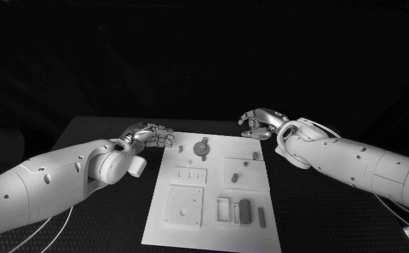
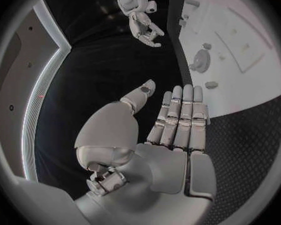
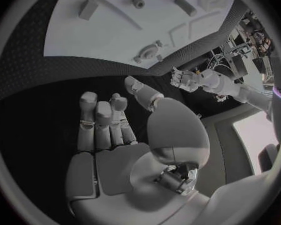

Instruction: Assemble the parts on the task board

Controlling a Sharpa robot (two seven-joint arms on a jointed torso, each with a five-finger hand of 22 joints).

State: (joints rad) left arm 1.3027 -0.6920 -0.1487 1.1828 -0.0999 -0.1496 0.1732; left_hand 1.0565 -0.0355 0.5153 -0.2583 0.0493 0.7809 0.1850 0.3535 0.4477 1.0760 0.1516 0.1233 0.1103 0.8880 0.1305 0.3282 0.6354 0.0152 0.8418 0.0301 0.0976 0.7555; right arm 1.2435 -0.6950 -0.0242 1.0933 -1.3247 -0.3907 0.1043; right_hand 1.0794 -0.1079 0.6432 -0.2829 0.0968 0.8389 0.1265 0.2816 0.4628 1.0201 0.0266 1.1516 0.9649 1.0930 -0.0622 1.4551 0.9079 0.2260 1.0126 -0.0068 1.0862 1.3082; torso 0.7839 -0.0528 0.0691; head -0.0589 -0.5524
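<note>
My left hand (image 1: 152, 135) fingers straight, apart from thumb, holding nothing, beside far left corner of white rectangular task board (image 1: 171, 229). My right hand (image 1: 260, 120) part open, fingers bent, empty, off far right corner. Small grey parts (image 1: 244, 211) lie near board's far edge.
</note>
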